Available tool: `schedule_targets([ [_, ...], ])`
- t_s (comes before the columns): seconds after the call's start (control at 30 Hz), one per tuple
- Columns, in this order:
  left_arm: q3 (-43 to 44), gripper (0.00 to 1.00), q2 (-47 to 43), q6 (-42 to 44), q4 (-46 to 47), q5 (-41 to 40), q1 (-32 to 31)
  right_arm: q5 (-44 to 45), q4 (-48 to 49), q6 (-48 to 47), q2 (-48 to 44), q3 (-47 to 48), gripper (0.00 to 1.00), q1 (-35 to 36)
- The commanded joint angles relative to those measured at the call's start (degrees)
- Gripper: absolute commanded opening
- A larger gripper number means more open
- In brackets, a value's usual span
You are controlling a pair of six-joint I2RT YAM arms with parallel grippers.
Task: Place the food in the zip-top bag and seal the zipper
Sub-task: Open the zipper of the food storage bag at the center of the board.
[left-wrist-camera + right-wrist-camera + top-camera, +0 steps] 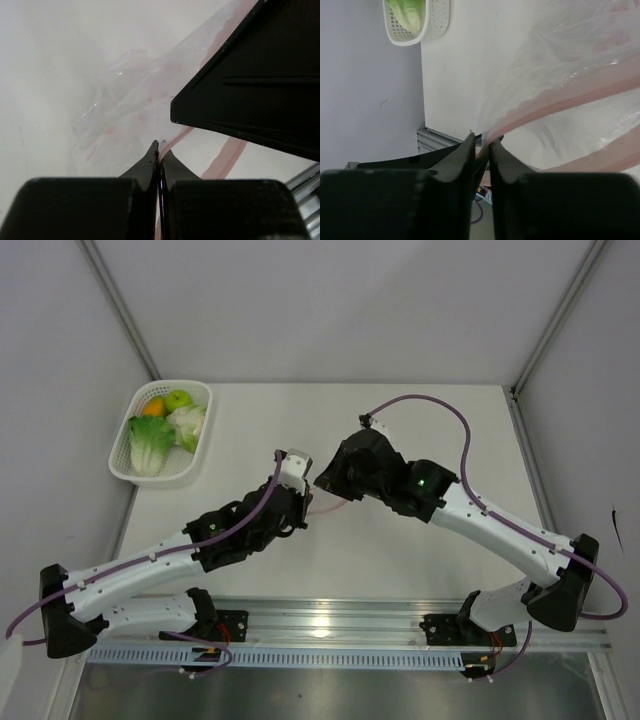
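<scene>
The food lies in a white mesh basket (203, 462) at the back left: a green apple (180, 398), an orange fruit (154, 407), a cauliflower piece (189, 423) and a cabbage (150, 447). Both grippers meet at mid-table over the clear zip-top bag (120, 110), which is barely visible from above. My left gripper (160, 150) is shut on the pink zipper (181, 137). My right gripper (481, 142) stands a narrow gap open, with the zipper strip (560, 102) running between its fingers. The bag (560, 60) spreads away from it, with no food seen inside.
The right gripper's black body (250, 85) sits close above my left fingers. The basket (437, 25) shows at the top left of the right wrist view. A metal rail (330, 625) runs along the near table edge; grey walls close in both sides.
</scene>
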Motion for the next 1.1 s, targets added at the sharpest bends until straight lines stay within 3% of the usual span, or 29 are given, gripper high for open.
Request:
schedule_targets([
  [0.0, 2.8, 0.01, -0.2, -0.6, -0.2, -1.0, -0.1, 2.0, -3.4, -4.9, -1.5, 2.8, 0.26, -0.2],
  [0.03, 2.7, 0.01, -0.2, -1.3, -0.1, -0.6, 0.0, 2.3, -4.2, -5.7, -2.2, 3.0, 0.41, -0.2],
  [0.07, 2.7, 0.01, -0.3, -1.6, 0.4, -0.3, 0.0, 2.5, -5.6, -7.6, -2.7, 3.3, 0.46, -0.2],
  [0.17, 2.7, 0.01, 0.4, -2.4, 0.9, 0.1, 0.1, 2.1, -7.2, -11.5, -5.7, 3.5, 0.78, -0.3],
  [0.2, 2.9, 0.01, 0.7, -2.6, 0.7, 0.0, 0.0, 1.7, -7.5, -12.6, -6.6, 3.5, 0.99, -0.3],
  [0.33, 4.2, 0.01, 2.5, -3.3, 0.3, -0.3, 0.0, 1.0, -5.2, -12.3, -13.0, 0.6, 0.99, -1.0],
  [0.47, 4.8, 0.01, 2.5, -4.0, 0.0, -1.0, 0.2, -13.0, 7.3, -9.8, -22.8, -11.5, 0.99, -8.5],
  [0.53, 5.1, 0.01, 2.5, -4.5, 0.2, -1.0, 0.3, -15.6, 4.6, -3.7, -25.7, -14.3, 0.87, -14.5],
  [0.57, 5.3, 0.01, 2.7, -4.6, 0.3, -1.0, 0.3, -16.5, 3.1, -3.0, -25.6, -15.1, 0.76, -16.2],
  [0.6, 5.5, 0.0, 2.7, -4.8, 0.3, -1.0, 0.3, -19.0, 1.9, -3.7, -24.7, -15.3, 0.41, -17.5],
  [0.63, 5.6, 0.01, 2.7, -4.8, 0.7, -1.0, 0.3, -19.8, -0.1, -3.7, -24.0, -15.4, 0.31, -18.4],
  [0.73, 6.0, 0.01, 2.8, -4.7, 1.2, -0.3, 0.3, -23.3, 2.8, -2.5, -21.9, -16.9, 0.36, -18.6],
  [0.87, 6.6, 0.01, 3.2, -4.7, 1.3, 0.0, 0.3, -21.2, 3.8, -4.2, -19.2, -15.6, 0.57, -15.2],
  [1.07, 8.1, 0.01, 3.5, -5.0, 1.1, 1.0, 0.3, -16.6, 2.9, -4.7, -16.1, -14.1, 0.59, -13.1],
])
